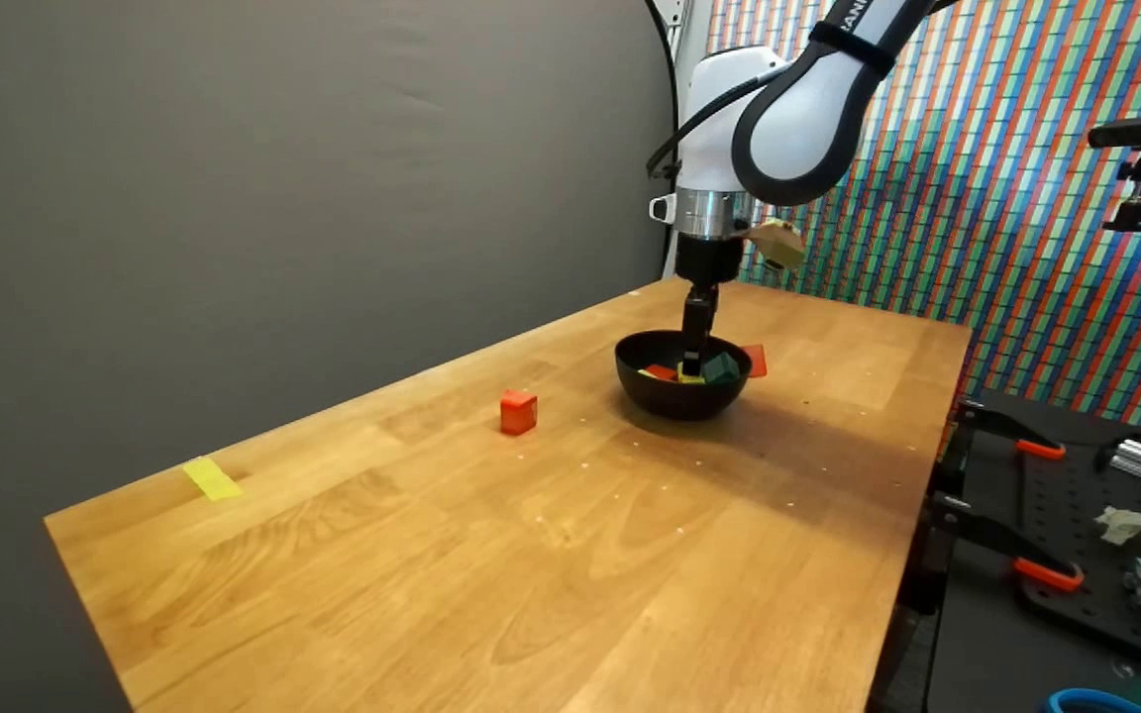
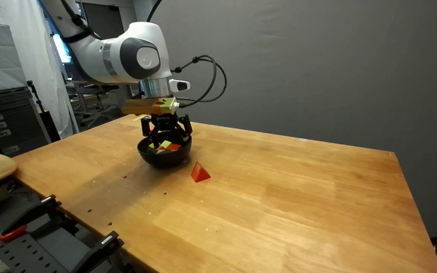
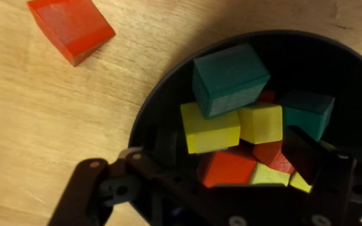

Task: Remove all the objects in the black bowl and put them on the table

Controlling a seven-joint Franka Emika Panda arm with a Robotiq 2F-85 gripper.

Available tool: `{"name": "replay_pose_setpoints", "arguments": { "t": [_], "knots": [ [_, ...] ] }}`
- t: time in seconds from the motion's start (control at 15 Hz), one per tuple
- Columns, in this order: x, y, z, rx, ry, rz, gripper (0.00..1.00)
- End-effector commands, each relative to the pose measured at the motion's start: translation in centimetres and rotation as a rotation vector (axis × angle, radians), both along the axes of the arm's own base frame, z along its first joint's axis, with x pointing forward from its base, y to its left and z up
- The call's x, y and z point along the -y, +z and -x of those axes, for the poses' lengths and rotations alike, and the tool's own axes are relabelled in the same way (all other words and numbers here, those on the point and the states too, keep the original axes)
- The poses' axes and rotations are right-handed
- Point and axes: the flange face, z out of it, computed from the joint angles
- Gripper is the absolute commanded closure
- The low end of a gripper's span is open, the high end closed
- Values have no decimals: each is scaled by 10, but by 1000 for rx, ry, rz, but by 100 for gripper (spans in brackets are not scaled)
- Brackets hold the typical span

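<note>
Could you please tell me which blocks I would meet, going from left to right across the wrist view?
Red block on the table → leftmost yellow block in the black bowl → right-hand green block. The rest overlap too much to order.

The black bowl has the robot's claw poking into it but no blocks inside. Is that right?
Not quite: the wrist view shows green blocks, yellow blocks and red blocks inside the black bowl. The claw does poke into it.

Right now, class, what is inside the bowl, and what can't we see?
Red, yellow and green blocks, a green one partly covering a yellow one. The pincer partly hides some in the wrist view; anything fully beneath those blocks cannot be seen.
</note>
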Motion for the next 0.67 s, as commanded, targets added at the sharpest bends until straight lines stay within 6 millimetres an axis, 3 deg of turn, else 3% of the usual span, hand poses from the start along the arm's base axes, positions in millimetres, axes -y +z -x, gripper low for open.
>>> {"name": "replay_pose_setpoints", "arguments": {
  "t": [0.0,0.27,0.6],
  "knots": [
    [8,-12,-28,-11,8,-78,0],
    [16,-17,-40,-50,-17,-114,0],
    [19,-9,-28,-125,-25,-68,0]
  ]
}}
